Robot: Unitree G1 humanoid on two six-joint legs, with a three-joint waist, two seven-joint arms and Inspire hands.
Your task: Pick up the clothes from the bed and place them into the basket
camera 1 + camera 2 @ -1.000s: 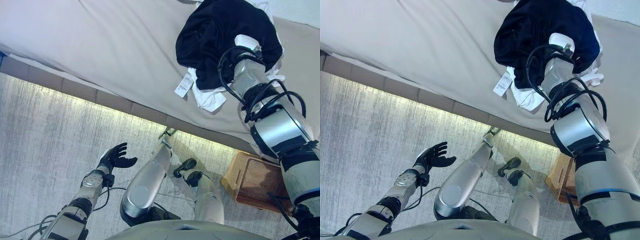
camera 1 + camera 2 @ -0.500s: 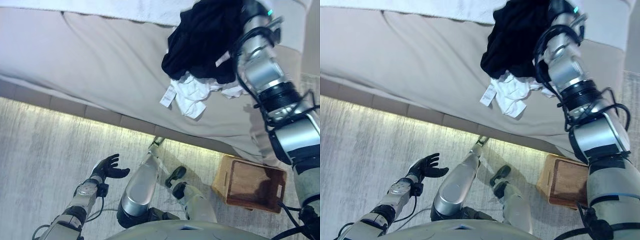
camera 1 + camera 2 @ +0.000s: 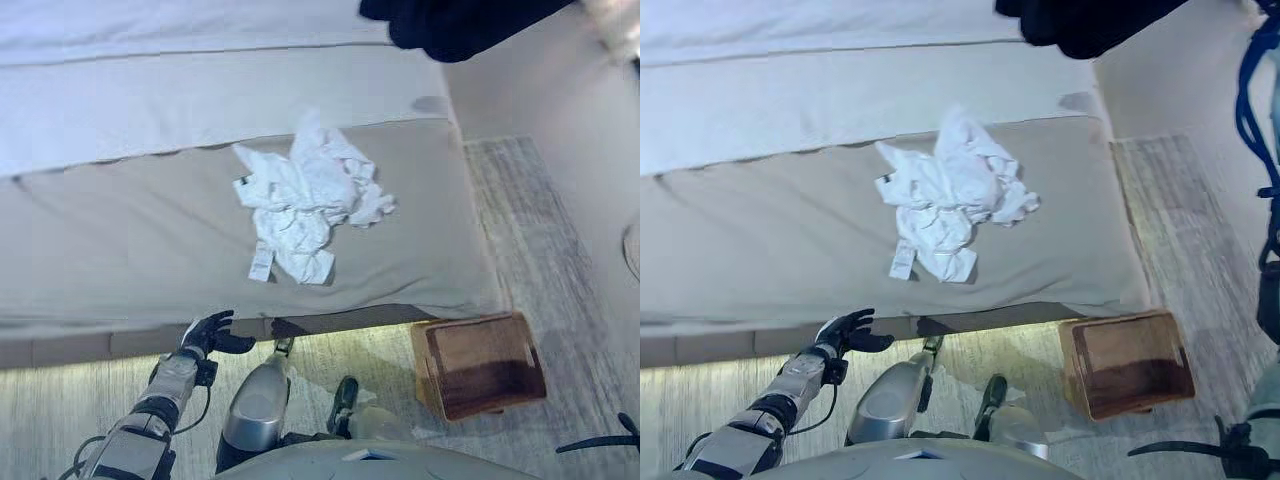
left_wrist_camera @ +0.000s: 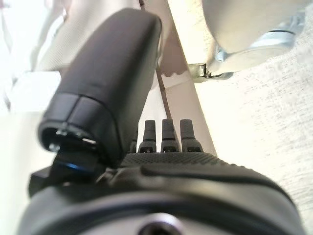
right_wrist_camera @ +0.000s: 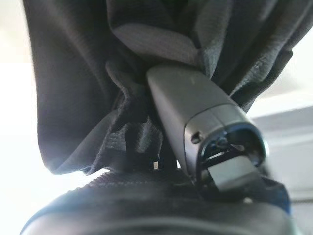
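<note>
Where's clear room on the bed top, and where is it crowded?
Bare mattress: the wide stretch of the bed on the robot's left of the white clothes, and a narrower strip between them and the bed's right edge. The basket on the floor is empty. Crowded: top right, where the right hand holds the black garment aloft.

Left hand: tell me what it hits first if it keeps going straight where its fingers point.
Probably the side of the bed. The left hand is open and empty, its fingers aimed at the bed's lower edge. How far apart they are is hard to judge.
</note>
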